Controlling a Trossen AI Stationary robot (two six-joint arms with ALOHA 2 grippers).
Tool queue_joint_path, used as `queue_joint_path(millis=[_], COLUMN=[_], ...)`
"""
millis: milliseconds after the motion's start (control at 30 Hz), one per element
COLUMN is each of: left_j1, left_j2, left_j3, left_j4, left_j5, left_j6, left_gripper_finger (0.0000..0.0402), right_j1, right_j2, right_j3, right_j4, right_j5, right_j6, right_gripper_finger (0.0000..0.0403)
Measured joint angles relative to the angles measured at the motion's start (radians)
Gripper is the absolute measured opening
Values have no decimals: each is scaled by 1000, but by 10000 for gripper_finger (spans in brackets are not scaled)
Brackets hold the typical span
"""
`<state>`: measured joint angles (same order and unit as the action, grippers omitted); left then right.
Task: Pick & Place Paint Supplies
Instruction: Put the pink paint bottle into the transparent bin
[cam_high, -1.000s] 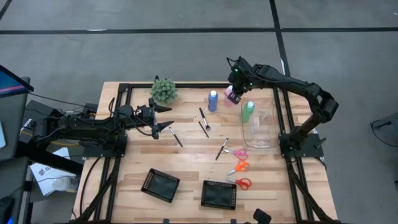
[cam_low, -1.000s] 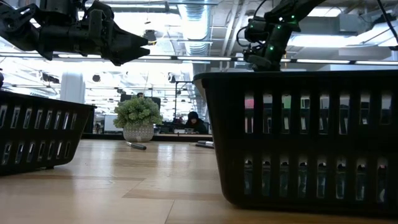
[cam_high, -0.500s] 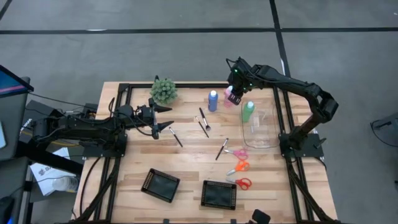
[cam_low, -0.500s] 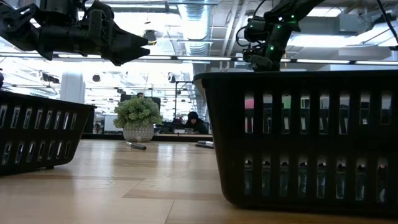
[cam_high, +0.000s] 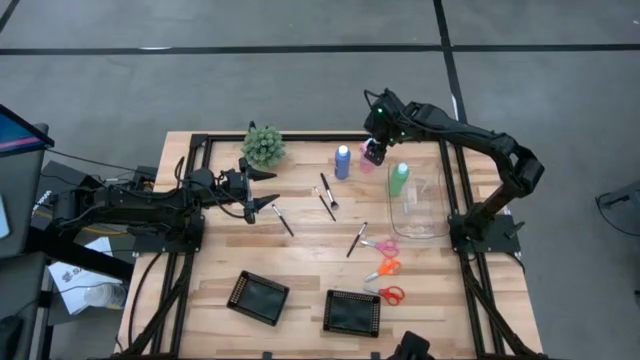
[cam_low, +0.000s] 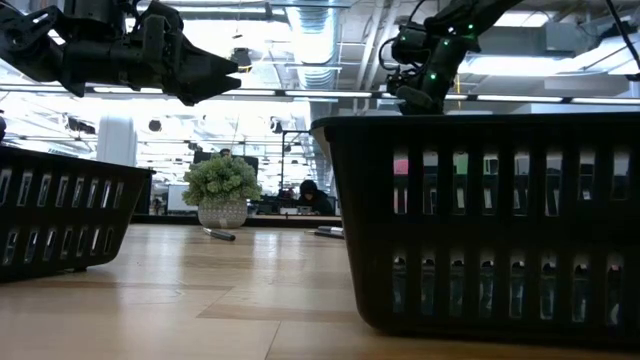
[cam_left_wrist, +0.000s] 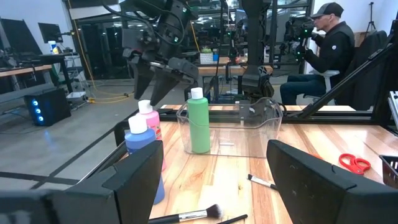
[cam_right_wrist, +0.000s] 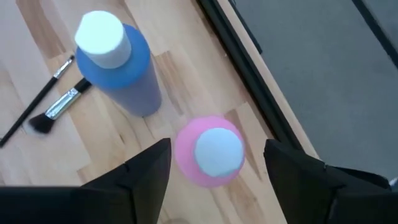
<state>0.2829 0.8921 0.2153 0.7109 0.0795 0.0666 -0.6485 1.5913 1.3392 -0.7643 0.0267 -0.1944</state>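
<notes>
The pink bottle (cam_right_wrist: 208, 151) stands upright on the table at the back, just right of centre, beside the blue bottle (cam_right_wrist: 121, 62) and the green bottle (cam_high: 399, 178). My right gripper (cam_right_wrist: 216, 146) hangs open just above the pink bottle's white cap, one finger on either side, touching nothing; the left wrist view shows it (cam_left_wrist: 158, 74) over that bottle (cam_left_wrist: 149, 121). My left gripper (cam_high: 272, 188) hovers open over the table's left half. Brushes (cam_high: 327, 195) lie flat mid-table. Pink, orange and red scissors (cam_high: 384, 268) lie toward the right.
A clear plastic container (cam_high: 420, 208) stands at the right edge with the green bottle in it. A green plant ball (cam_high: 263, 145) sits at the far left-centre. Two black trays (cam_high: 259, 298) (cam_high: 352, 312) stand near the front edge. In the room beyond, a person (cam_left_wrist: 326, 43) sits.
My right gripper has opened above the pink bottle. The bottle stays standing upright where it was.
</notes>
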Motion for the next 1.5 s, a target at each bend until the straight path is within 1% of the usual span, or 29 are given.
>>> queue_joint_path(millis=[200, 367, 500, 633, 933, 1033, 1333, 1500], left_j1=[0, 0, 0, 0, 0, 0, 0, 0], left_j2=[0, 0, 0, 0, 0, 0, 0, 0], left_j3=[0, 0, 0, 0, 0, 0, 0, 0], left_j4=[0, 0, 0, 0, 0, 0, 0, 0], left_j5=[0, 0, 0, 0, 0, 0, 0, 0], left_j6=[0, 0, 0, 0, 0, 0, 0, 0], left_gripper_finger=[280, 280, 280, 280, 280, 280, 280, 280], right_j1=[-10, -15, -14, -14, -11, -6, -3, -2], right_j2=[4, 66, 86, 80, 69, 69, 68, 68], right_j3=[0, 1, 3, 3, 6, 6, 6, 6], right_j4=[6, 12, 14, 18, 15, 14, -2, -5], right_j5=[-5, -24, -26, -18, -29, -29, -27, -26], right_j6=[-6, -22, -23, -23, -18, -23, -18, -7], right_gripper_finger=[248, 248, 236, 211, 126, 106, 112, 107])
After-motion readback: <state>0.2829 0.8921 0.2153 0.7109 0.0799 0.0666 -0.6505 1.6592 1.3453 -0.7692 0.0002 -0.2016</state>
